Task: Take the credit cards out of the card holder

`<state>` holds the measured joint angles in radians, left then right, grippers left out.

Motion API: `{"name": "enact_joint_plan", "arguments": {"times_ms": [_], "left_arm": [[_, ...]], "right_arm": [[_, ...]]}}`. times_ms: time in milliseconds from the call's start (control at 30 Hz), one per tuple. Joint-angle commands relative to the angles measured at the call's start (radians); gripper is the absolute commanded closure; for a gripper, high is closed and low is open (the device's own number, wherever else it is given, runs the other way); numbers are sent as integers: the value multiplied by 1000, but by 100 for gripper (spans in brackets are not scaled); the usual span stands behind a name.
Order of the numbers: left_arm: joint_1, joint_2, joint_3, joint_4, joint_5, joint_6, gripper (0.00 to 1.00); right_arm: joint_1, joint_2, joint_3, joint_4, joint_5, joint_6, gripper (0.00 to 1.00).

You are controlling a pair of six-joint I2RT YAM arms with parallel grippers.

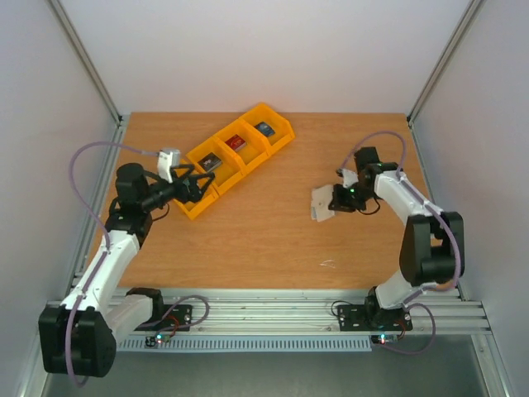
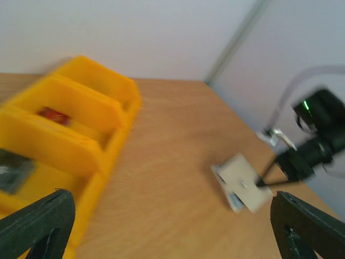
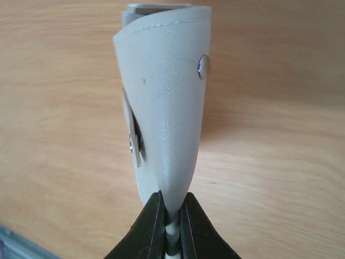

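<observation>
The right pincer was pressed together on one thin edge of the small pale grey-beige folding card holder, its two black fingers squeezing the soft flap between them. In the right wrist view the card holder stretched straight out ahead of the right pincer, bent into a curve, with a round metal snap stud on the outer flap and another on the inner face; whether its far end touched the brown wooden counter could not be told. The left pincer was spread wide and held nothing, its fingers standing at the two lower corners of the left wrist view, over the near end of the row of yellow plastic bins. Just beyond the left pincer, the small black rectangular card lay in one bin, and the small red card lay in the next bin further along, both well apart from the card holder across the counter. A small dark bluish item lay in the bin farthest from the left pincer
</observation>
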<state>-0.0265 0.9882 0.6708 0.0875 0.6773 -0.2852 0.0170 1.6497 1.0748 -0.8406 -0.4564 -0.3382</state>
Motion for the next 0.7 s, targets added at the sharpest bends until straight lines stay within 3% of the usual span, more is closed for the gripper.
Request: {"name": "enact_joint_plan", "arguments": {"times_ms": [0,233,400,567,667], "left_arm": [[-81,51,57,-40,302,143,1],[-167,131,192,-350,444,460,1],[-168,155,224,-441,467,513,1],[-193,151,228,-503,496,614,13],[-214,154,237,-501,475,645,31]], "right_arm": [[235,-185,118,-55,61,-233,99],[615,-204,374,-157,269,-434,99],[804,-176,497,-218,419,-521,99],[907,-136,585,-270,491,-584,99],[936,-110,634,-280,493,-605,99]]}}
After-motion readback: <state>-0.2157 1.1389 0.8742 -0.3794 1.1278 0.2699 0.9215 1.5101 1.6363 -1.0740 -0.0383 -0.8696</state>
